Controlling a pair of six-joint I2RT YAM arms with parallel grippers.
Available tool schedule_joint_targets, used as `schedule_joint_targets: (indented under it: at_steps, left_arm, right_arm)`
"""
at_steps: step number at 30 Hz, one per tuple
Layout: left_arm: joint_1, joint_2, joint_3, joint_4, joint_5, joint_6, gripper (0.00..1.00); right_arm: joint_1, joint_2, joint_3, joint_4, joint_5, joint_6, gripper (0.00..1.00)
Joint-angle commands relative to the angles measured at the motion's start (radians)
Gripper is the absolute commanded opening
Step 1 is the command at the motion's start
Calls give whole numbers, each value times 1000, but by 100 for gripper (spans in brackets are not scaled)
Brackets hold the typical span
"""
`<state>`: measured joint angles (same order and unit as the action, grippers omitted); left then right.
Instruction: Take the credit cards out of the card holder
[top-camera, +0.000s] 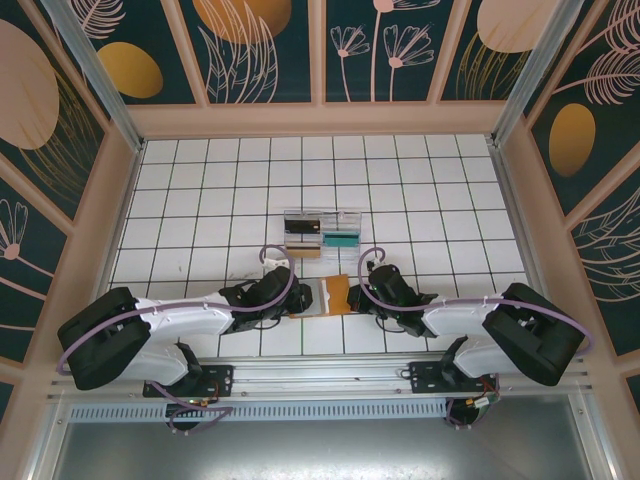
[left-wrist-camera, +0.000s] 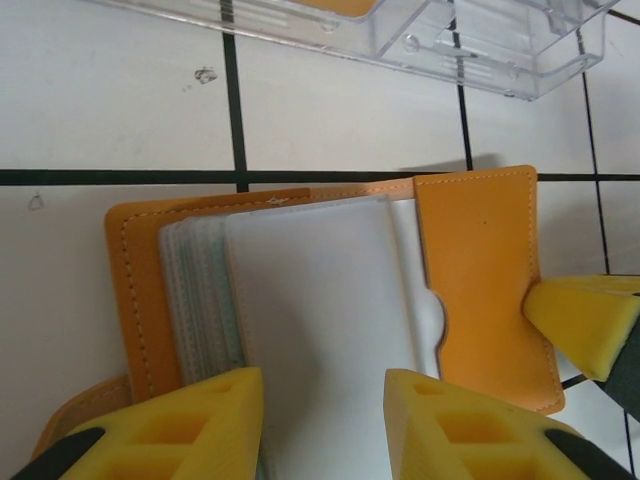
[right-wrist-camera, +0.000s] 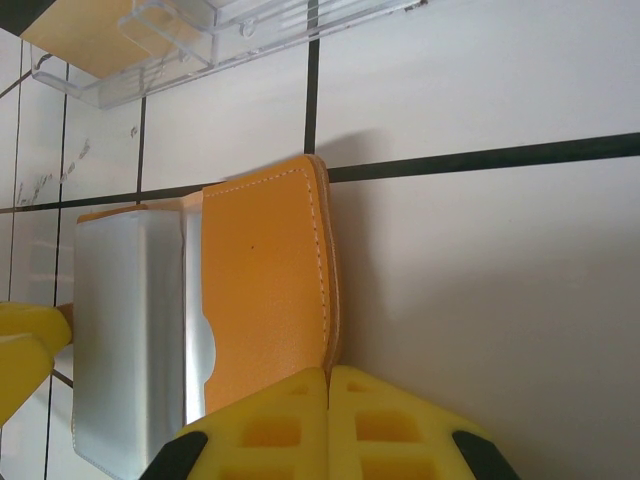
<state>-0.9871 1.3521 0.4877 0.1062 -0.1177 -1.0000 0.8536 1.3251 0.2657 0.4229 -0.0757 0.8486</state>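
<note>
Top view, surface (top-camera: 200, 200): white square tiles with thin black grid lines.
Top view, card holder (top-camera: 328, 295): flat and lying open near the front edge of the surface, between the two arm tips. It is pale on its left and tan-orange on its right.
Top view, tray (top-camera: 322, 233): clear hard plastic with compartments, just beyond the card holder. The dark, tan and teal contents are too small to name.
Top view, left arm (top-camera: 180, 320): black and white with a looping lilac cable, its tip at the holder's left edge.
Top view, right arm (top-camera: 470, 315): the same build, its tip at the holder's right edge.
Left wrist, card holder: leather-like, with pale stitching and rounded corners. The right flap has a curved notch cut into its inner edge.
Left wrist, pale sleeves (left-wrist-camera: 320, 300): frosted and smooth, stacked and slightly fanned over the holder's left half.
Left wrist, left fingers (left-wrist-camera: 215, 420): yellow foam-like blocks with square hollows, standing apart. The top sleeve runs into the gap between them, but I cannot tell whether they press it.
Left wrist, right fingers (left-wrist-camera: 585, 320): a yellow wedge touching the flap's right edge.
Right wrist, right fingers: pressed together, their seam in line with the flap's stitched edge — pinching that edge.
Right wrist, flap: a smooth matte face with a thick layered rim.
Right wrist, left fingers: a yellow tip just beside the silvery sleeve.
Right wrist, tray: a glossy moulded wall with a flat tan slab inside.
</note>
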Motion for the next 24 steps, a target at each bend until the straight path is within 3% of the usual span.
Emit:
schedule_joint_targets:
  at_steps: [1, 17, 24]
  left_arm:
    - [4, 4, -8, -44, -32, -13, 37]
    - [4, 60, 3, 60, 51, 19, 36]
    - [4, 36, -1, 48, 34, 20, 37]
  right_arm:
    - [13, 9, -4, 8, 17, 12, 0]
    - [18, 23, 4, 10, 16, 12, 0]
    - [20, 24, 4, 7, 19, 11, 0]
